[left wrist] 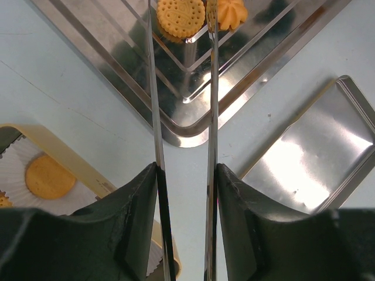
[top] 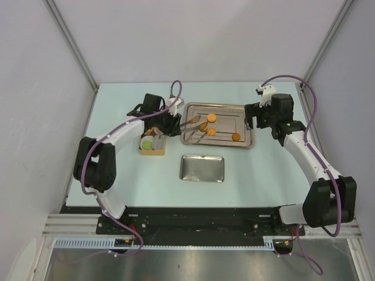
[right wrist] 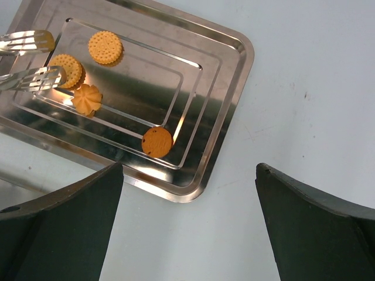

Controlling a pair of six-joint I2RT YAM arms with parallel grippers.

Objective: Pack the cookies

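Left gripper [left wrist: 184,175] is clamped on metal tongs [left wrist: 153,88], and one round cookie [left wrist: 180,16] sits between the blades, out past its fingers. Right gripper [right wrist: 188,170] is spread wide with nothing in it. Most of the other cookies [right wrist: 157,141] lie on the steel tray [right wrist: 222,88], just ahead of its fingers.

left white-and-black arm [top: 117,136]: base at near left, black elbow joint pushed outward, forearm sweeping forward and inward toward centre. left black two-finger gripper [left wrist: 186,175]: fingers [left wrist: 140,199] partly closed, clamping both blades of thin steel tongs [left wrist: 153,117] between them; tongs point straight ahead of wrist. right white-and-black arm [top: 306,153]: base at near right, elbow outward, forearm angled forward and inward, wrist tilted down. right black two-finger gripper [right wrist: 190,175]: jaws spread wide, nothing between fingers.
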